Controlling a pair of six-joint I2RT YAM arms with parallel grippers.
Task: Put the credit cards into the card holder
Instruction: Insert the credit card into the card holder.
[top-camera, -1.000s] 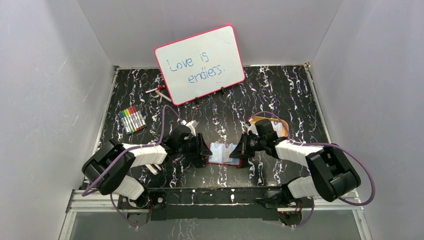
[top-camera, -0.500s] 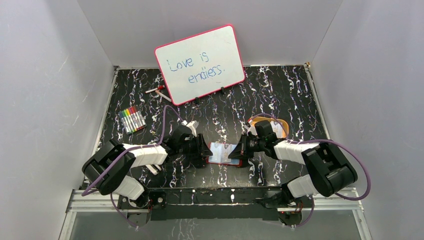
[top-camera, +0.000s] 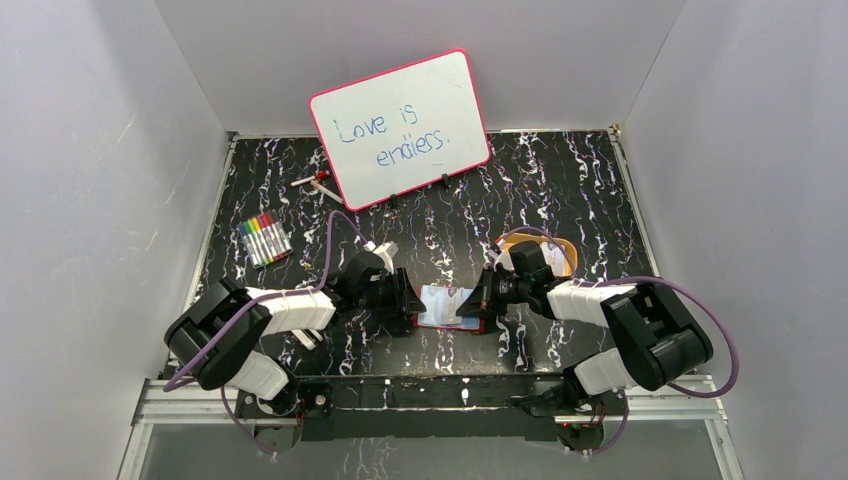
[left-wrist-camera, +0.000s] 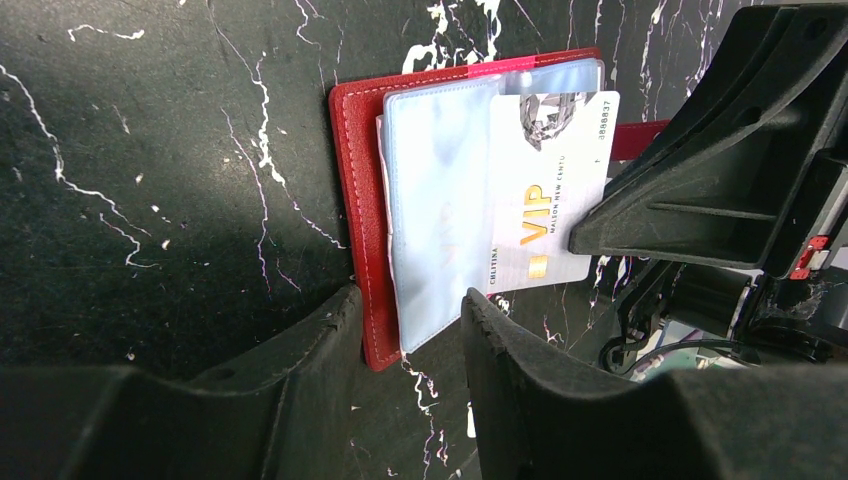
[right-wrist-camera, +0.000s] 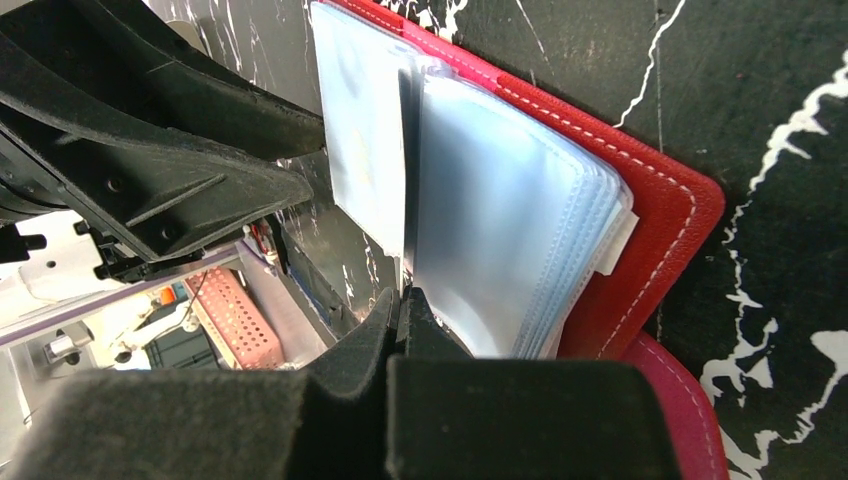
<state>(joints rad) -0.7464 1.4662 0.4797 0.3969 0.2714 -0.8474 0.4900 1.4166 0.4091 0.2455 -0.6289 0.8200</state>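
Card (left-wrist-camera: 550, 190) sits mostly outside a pocket (left-wrist-camera: 440, 200) of the open card holder (left-wrist-camera: 352, 200) on the tabletop (left-wrist-camera: 150, 200). My right hand (right-wrist-camera: 400, 305) pinches it to push. My left hand (left-wrist-camera: 412, 300), half spread, straddles the holder's edge, probably bracing it.

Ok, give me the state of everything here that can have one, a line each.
card holder: open, lying flat, clear pockets fanned.
VIP card: mostly outside the pockets, end sticking out.
right hand: shut on the VIP card's outer edge.
left hand: open, fingers astride the card holder's edge.
whiteboard: propped up, written on.
marker set: lying flat.
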